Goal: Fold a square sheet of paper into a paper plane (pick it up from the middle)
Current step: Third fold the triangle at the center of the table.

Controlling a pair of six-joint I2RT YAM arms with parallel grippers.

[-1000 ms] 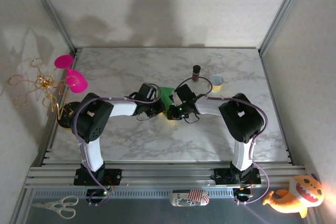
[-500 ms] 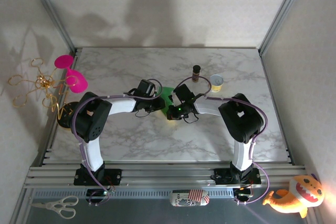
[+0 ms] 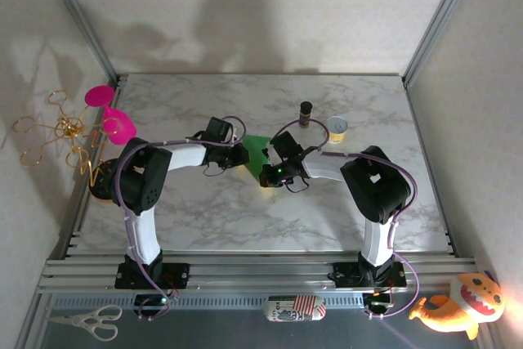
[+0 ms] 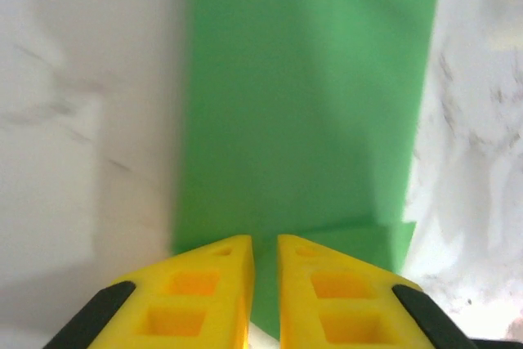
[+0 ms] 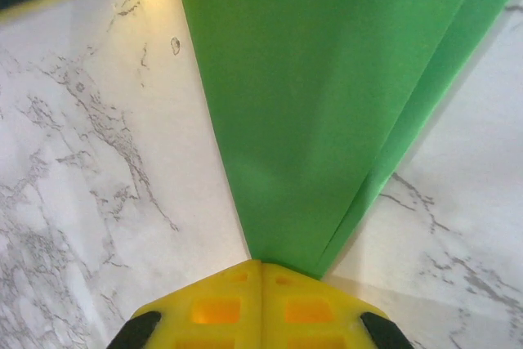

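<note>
The paper (image 3: 258,146) lies folded on the table (image 3: 204,218), just past its middle, between the two end effectors; from above it is a wedge, broad at the far side and narrowing toward the near side.

The right end effector (image 3: 265,176) has its fingers pressed together on the wedge's narrow point (image 5: 261,266); from that wrist the paper (image 5: 310,104) fans outward with straight edges, a second layer showing along its right side.

The left end effector (image 3: 239,155) sits at the paper's left side; its fingers (image 4: 208,284) stand nearly together, green showing in the thin slit, and whether they pinch cannot be told; ahead, the paper (image 4: 302,104) has two straight parallel edges.

Broad bare marble lies toward the near edge; a dark bottle (image 3: 306,112) and a can (image 3: 337,127) stand beyond, near the far right.
</note>
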